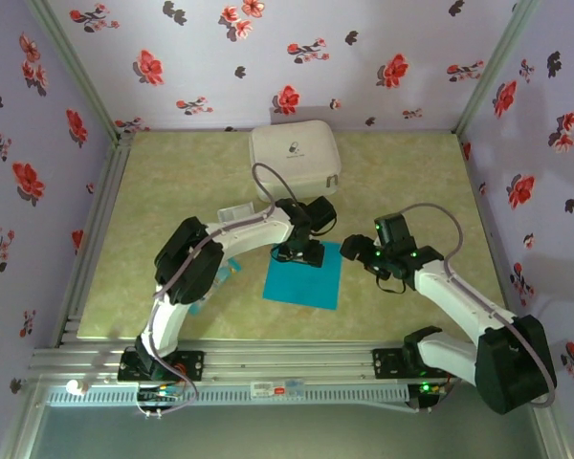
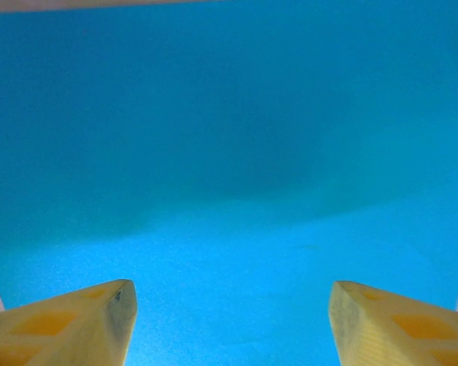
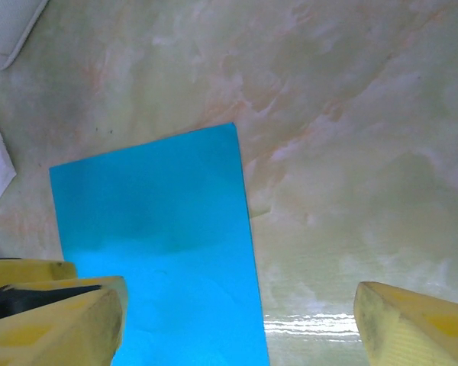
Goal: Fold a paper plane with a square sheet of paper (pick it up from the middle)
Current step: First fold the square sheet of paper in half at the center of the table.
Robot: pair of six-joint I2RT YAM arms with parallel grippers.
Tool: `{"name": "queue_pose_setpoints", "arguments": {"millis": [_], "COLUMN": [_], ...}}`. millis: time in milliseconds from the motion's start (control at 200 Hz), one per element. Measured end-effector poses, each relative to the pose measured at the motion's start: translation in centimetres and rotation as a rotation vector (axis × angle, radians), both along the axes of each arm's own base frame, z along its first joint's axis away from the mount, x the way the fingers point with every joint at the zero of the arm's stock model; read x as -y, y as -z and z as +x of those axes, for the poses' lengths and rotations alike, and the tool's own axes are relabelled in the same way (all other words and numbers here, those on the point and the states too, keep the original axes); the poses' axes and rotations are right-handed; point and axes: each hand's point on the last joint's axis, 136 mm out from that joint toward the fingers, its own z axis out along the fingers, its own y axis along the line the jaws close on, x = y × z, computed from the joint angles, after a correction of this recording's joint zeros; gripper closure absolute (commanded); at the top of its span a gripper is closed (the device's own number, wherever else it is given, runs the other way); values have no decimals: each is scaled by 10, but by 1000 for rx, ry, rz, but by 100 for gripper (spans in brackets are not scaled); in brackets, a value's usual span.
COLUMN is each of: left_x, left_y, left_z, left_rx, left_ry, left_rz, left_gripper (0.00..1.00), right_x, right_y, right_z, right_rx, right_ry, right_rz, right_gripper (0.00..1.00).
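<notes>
A blue sheet of paper (image 1: 306, 279) lies flat mid-table, roughly square with no clear long axis, slightly skewed on the table (image 1: 402, 172). The left pincer (image 2: 229, 293) hangs spread over the sheet's far edge and the right pincer (image 3: 240, 293) is spread at its right side, both empty. A white case (image 1: 295, 153) sits shut farther back, its contents hidden.

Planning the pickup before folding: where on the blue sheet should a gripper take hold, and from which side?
Probably its far edge, straight down from above. The square sheet of paper lies flat on the table, and the left gripper hangs open over it.
</notes>
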Motion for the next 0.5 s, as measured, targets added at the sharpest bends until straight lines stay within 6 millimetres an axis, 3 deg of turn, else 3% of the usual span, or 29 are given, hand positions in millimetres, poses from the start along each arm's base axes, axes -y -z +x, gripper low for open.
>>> {"name": "queue_pose_setpoints", "arguments": {"millis": [500], "left_x": [1], "left_y": [22], "left_z": [-1], "left_rx": [-45], "left_ry": [3], "left_rz": [63], "left_gripper": [25], "right_x": [-5], "right_y": [0], "right_z": [0], "right_rx": [8], "right_ry": [-17], "right_rz": [28], "right_gripper": [14]}}
